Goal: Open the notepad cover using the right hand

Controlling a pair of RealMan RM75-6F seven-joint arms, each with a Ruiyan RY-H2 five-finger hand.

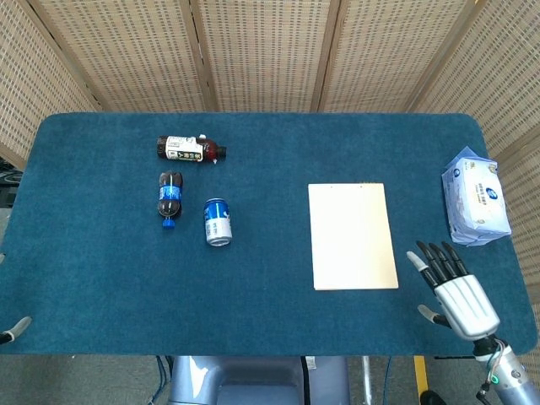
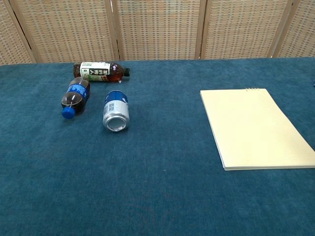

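Note:
A pale yellow notepad [image 1: 352,235] lies flat and closed on the blue table, its spiral binding at the far edge; the chest view shows the notepad [image 2: 257,127] at the right. My right hand [image 1: 454,294] hovers over the table's near right corner, just right of the pad's near corner, fingers spread and holding nothing. It touches nothing. Only a fingertip of my left hand [image 1: 15,327] shows at the near left table edge. Neither hand appears in the chest view.
A tea bottle [image 1: 191,148], a cola bottle [image 1: 170,197] and a blue can [image 1: 218,222] lie on the table's left half. A tissue pack [image 1: 476,197] sits at the right edge. Woven screens stand behind the table [image 1: 270,312].

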